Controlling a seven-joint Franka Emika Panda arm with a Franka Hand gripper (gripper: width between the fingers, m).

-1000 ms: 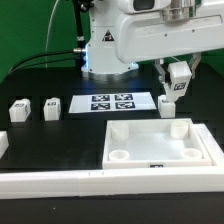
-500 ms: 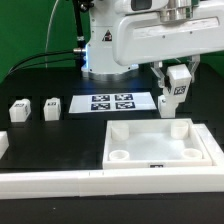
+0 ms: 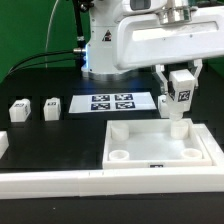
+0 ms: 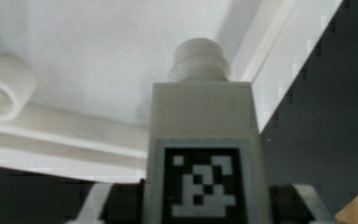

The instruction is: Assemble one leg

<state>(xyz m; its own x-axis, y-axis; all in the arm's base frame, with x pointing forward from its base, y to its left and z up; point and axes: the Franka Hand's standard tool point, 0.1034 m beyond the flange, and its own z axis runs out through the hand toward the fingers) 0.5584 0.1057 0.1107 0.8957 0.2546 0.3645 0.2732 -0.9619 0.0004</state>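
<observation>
My gripper (image 3: 178,80) is shut on a white leg (image 3: 179,96) with a black-and-white marker on its face. It holds the leg upright just above the far right corner socket (image 3: 178,128) of the large white square tray-like piece (image 3: 160,160). In the wrist view the leg (image 4: 202,130) runs out from between my fingers, its round peg end over the tray's interior. Two more legs (image 3: 19,110) (image 3: 52,107) stand on the table at the exterior view's left.
The marker board (image 3: 119,102) lies flat behind the tray. A long white rail (image 3: 50,180) runs along the table's front edge. A white part (image 3: 3,146) sits at the far left edge. The robot's base (image 3: 105,45) stands at the back.
My gripper has moved with the leg to the exterior view's right and slightly down, closer to the tray's far right corner socket.
</observation>
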